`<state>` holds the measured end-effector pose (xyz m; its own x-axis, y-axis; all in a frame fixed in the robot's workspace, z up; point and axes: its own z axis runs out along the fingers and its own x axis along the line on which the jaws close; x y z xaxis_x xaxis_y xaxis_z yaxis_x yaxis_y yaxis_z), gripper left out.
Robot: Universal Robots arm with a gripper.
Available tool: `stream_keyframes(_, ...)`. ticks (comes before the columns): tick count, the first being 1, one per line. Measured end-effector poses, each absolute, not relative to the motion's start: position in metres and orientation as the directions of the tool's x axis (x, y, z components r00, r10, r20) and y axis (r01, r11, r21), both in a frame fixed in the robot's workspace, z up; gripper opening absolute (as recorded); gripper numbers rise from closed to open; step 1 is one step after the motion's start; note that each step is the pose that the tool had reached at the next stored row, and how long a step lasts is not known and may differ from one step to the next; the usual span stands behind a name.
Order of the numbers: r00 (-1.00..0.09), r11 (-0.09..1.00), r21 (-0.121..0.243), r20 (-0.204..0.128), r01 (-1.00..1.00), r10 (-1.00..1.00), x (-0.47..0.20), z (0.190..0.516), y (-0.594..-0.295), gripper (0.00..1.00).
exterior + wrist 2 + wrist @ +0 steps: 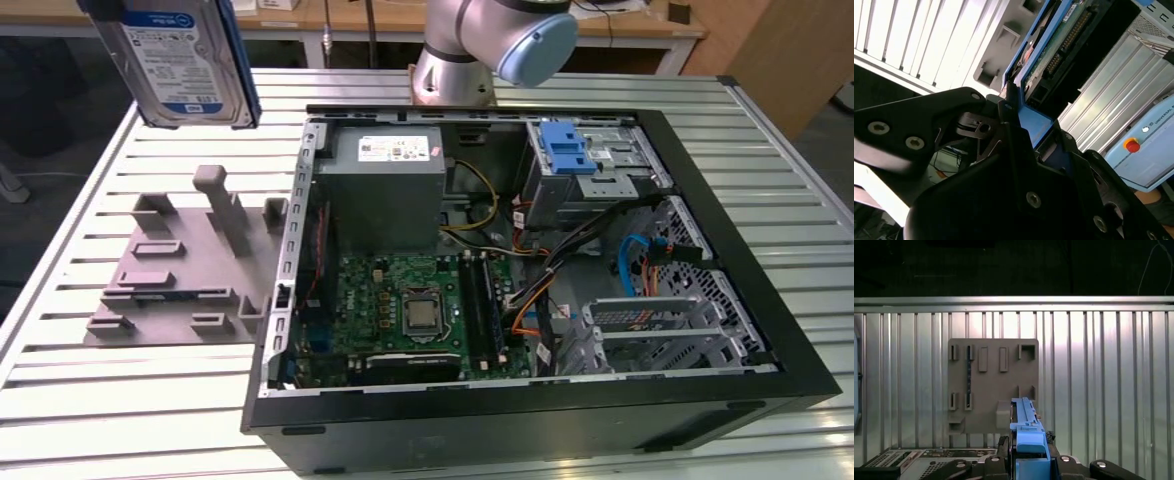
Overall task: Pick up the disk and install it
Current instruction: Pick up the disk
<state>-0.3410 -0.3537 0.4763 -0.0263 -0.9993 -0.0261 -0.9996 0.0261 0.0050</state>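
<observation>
Across the exterior view, largest first, we list:
- Slatted metal counter (134, 420), carrying everything.
- Open computer case (534, 425), centre-right, laid on its side so that, we judge, its bays can be reached from above.
- Grey holding fixture (174, 270), centre-left.
- Disk (187, 60), upper left, raised well above the counter, label outward.
- Jaws, in the first wrist view, clamped on the disk's blue bracket (1026, 425), leaving the body free.

The disk (180, 60) is silver with a blue-and-white label and a blue frame. The desk (120, 400) is pale silver, ribbed in parallel slats. The fixture (187, 265) is plain grey, the computer case (534, 425) black, its motherboard (400, 310) green. The pincer (1030, 455) is black.
</observation>
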Motion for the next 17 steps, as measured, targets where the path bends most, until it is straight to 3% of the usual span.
stream_keyframes(17, -0.026, 0.026, 0.005, -0.026, -1.000, -0.999, -0.319, 0.476, -0.370, 0.36)
